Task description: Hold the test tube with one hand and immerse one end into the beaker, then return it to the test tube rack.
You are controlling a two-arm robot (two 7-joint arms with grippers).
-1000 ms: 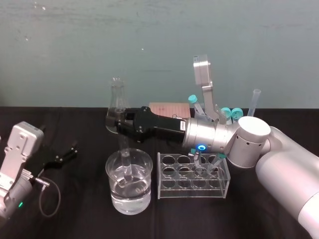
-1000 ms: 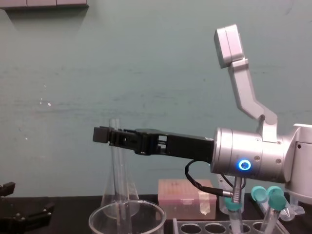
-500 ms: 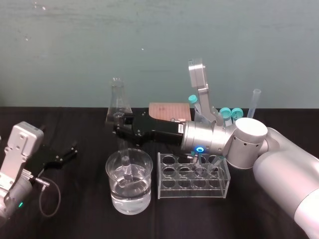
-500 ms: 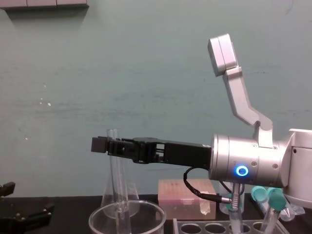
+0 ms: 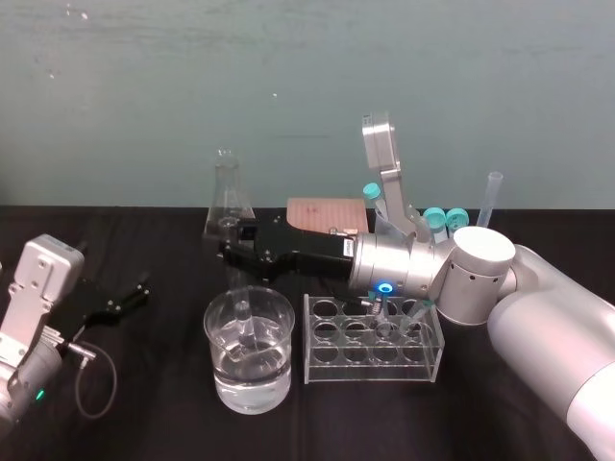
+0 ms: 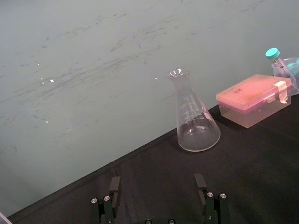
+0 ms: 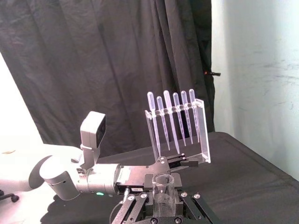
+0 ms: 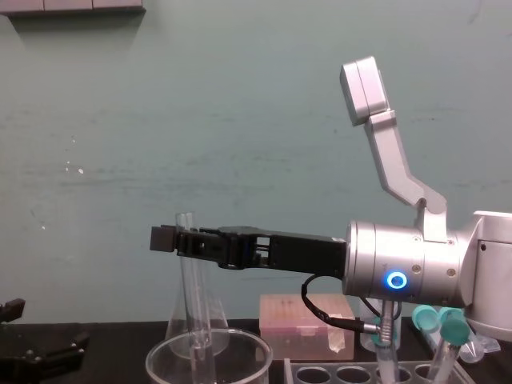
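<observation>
Compared with one second ago, the right gripper [image 5: 232, 255] sits lower above the beaker [image 5: 213, 338], and the test tube [image 5: 244, 323] has gone down with it. Over the last half second nothing has visibly shifted.

1. Right gripper: it reaches out level from the right, above the beaker. In the chest view its jaws [image 8: 178, 238] pinch the test tube [image 8: 190, 296] near the open top. The right wrist view shows the tube's rim [image 7: 163, 180] between the fingers.
2. Test tube: it hangs close to upright. Its lower part is inside the beaker, down toward the clear liquid. How far the tip is immersed cannot be told.
3. Rack [image 5: 373, 369]: it stands just beside the beaker on the right, on the black table [image 5: 144, 403].
4. Left gripper [image 5: 130, 296]: it is parked low at the left, well apart from the beaker, with its jaws spread [image 6: 157, 184].
5. Flask [image 5: 226, 197]: it stands behind the beaker.
</observation>
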